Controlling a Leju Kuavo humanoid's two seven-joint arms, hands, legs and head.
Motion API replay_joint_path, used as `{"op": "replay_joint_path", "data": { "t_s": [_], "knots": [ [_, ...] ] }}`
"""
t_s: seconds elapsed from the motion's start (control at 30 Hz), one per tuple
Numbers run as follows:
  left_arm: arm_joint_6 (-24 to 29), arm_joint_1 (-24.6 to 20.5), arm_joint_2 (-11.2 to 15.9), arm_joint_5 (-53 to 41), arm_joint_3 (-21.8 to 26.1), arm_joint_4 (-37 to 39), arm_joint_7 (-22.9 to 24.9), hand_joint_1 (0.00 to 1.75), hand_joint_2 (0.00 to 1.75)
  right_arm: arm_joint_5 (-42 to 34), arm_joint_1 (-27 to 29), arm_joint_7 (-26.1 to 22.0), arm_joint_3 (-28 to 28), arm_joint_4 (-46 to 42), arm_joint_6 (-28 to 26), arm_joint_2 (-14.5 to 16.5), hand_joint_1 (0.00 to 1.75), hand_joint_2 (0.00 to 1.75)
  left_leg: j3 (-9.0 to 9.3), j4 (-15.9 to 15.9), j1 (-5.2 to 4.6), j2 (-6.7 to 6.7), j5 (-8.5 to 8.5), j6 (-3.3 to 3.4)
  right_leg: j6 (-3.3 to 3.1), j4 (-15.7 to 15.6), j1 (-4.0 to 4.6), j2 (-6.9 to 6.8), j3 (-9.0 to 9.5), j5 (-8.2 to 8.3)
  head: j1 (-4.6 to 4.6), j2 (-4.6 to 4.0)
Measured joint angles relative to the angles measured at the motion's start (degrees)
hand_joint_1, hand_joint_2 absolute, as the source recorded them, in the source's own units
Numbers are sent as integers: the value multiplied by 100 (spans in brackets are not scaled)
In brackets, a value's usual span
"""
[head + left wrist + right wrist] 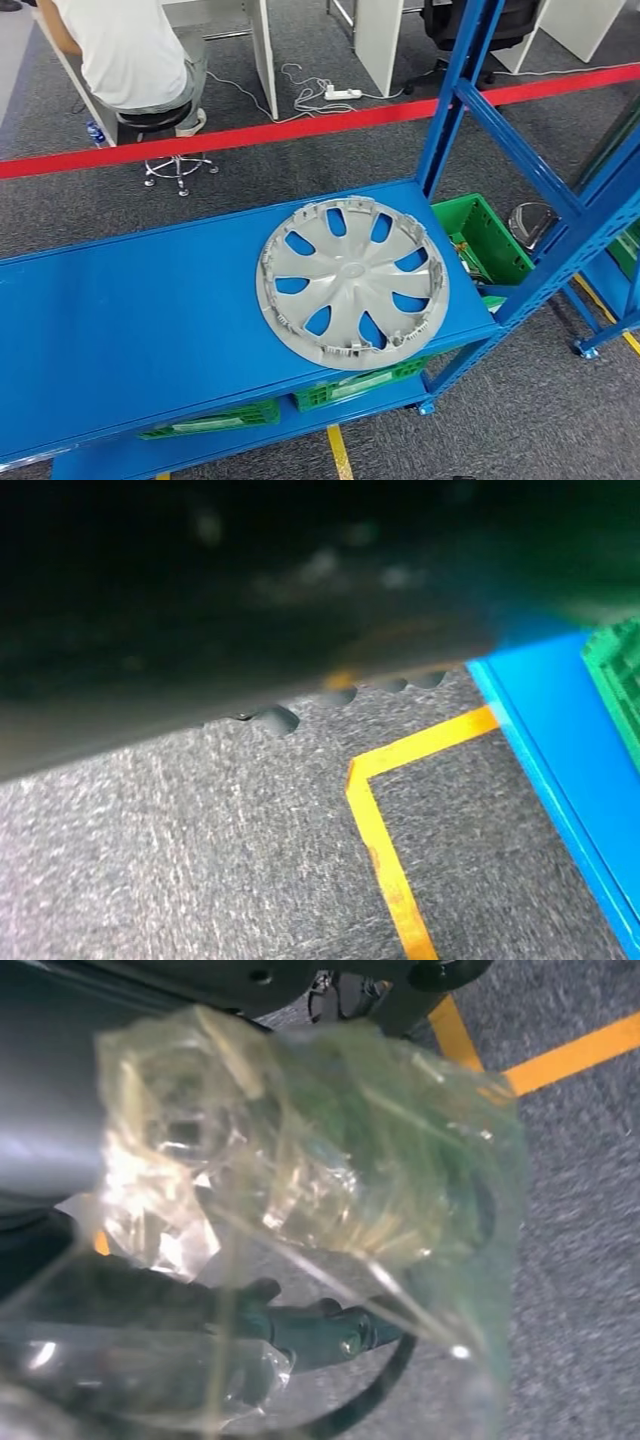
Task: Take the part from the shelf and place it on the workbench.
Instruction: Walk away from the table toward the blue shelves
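The hubcap, grey and spoked, lies flat on the top board of the blue shelf, toward its right end, with its near rim reaching the board's near edge. Nothing touches it.

Green crates sit on the lower board under it, and another green crate sits to the right, beyond the blue upright. Yellow tape runs on the grey carpet below the shelf. A red barrier tape is stretched above the floor on the far side. Beyond it, far left, a person in a white shirt sits on a stool; a white power strip lies on the floor by the white desks.

The left wrist view is blurred: grey carpet, a yellow tape corner, a blue shelf edge and a bit of green crate. The left hand's state cannot be told.

In the right wrist view, the right hand is wrapped in crinkled clear plastic; whether its fingers are spread or curled cannot be told.
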Motion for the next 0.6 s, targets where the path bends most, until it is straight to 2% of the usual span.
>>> {"op": "replay_joint_path", "data": {
  "t_s": [0.03, 0.07, 0.1, 0.13, 0.17, 0.23, 0.27, 0.33, 0.37, 0.43, 0.47, 0.5, 0.57, 0.6],
  "knots": [
    [0, 1, 0, 0, 0, 1, 0, 0, 0, 1, -1, -1, -2, 1, 0, 0, 0, 0, 28, 3, 1, -84, -16, -12, -13, -335, -3, 41, 102, 264, 1, 0],
    [0, 1, 0, 0, 0, 2, 0, 0, 0, 1, -5, -3, -3, 3, 1, -1, 0, 0, 51, 7, 5, -164, -35, -31, -32, -724, -10, 154, 252, 491, 2, 0],
    [0, -3, 1, 0, -1, 3, 0, 0, 0, 1, -7, -4, -4, 8, -1, -1, 0, 0, 60, 24, 4, -239, -56, -57, -51, -1072, -21, 277, 391, 639, 2, 0],
    [0, -5, 2, 0, -1, 3, 0, 0, 0, 1, -12, -5, -4, 13, -1, -1, 0, 0, 57, 35, 7, -303, -69, -87, -73, -1299, -25, 379, 496, 710, 1, 0],
    [0, -5, 4, 1, -1, 4, 0, 0, 0, 2, -15, -6, -4, 19, -2, -1, 0, 0, 38, 41, 13, -363, -72, -117, -98, -1385, -22, 438, 545, 701, 0, 0],
    [0, 8, 9, 8, -2, 5, 1, 0, 0, 4, -19, -7, -8, 25, -4, 0, 0, 0, 9, 40, 31, -464, -66, -175, -153, -1417, -17, 353, 581, 703, 1, 1],
    [0, 17, 10, 17, -2, 7, 1, 0, 0, 5, -21, -10, -12, 26, -6, -1, 0, 0, -8, 74, 29, -409, -92, -203, -184, -1429, -23, 294, 595, 707, -4, 1],
    [0, 16, 13, 39, -2, 9, 3, 0, 0, 13, -23, -19, -19, 27, -8, -2, 0, 0, -161, 417, 21, -130, -298, -266, -240, -1459, -42, 152, 628, 704, -48, 1],
    [-1, 8, 12, 47, -3, 10, 3, 0, 0, 16, -19, -22, -20, 28, -8, -3, 0, 0, -329, 759, 22, 48, -470, -297, -261, -1460, -32, 71, 643, 690, -70, 0],
    [-2, -5, 14, 55, -8, 13, 8, 0, 0, 22, -3, -23, -21, 35, -4, -3, 0, 0, -709, 1479, 45, 190, -744, -338, -284, -1459, -18, -109, 667, 655, -84, 0],
    [-2, 0, 14, 62, -10, 14, 11, 0, 0, 25, 1, -23, -21, 38, -3, -3, 0, 0, -806, 1642, 54, 209, -740, -343, -287, -1459, -13, -192, 684, 636, -85, 0],
    [-2, 8, 14, 72, -13, 15, 15, 0, 0, 29, 0, -25, -22, 40, -3, -3, 0, 0, -793, 1584, 59, 220, -621, -340, -284, -1459, -10, -257, 707, 617, -85, 0],
    [5, 26, 15, 100, -23, 15, 24, 0, 0, 62, -17, -39, -22, 42, -9, -2, 0, 0, -483, 917, 55, 251, -186, -294, -266, -1460, -5, -343, 766, 574, -84, 0],
    [13, 32, 16, 114, -29, 15, 33, 0, 0, 83, -29, -51, -21, 42, -13, -1, 0, 0, -300, 551, 39, 283, -41, -254, -245, -1459, 6, -370, 775, 551, -84, 0]
  ]
}}
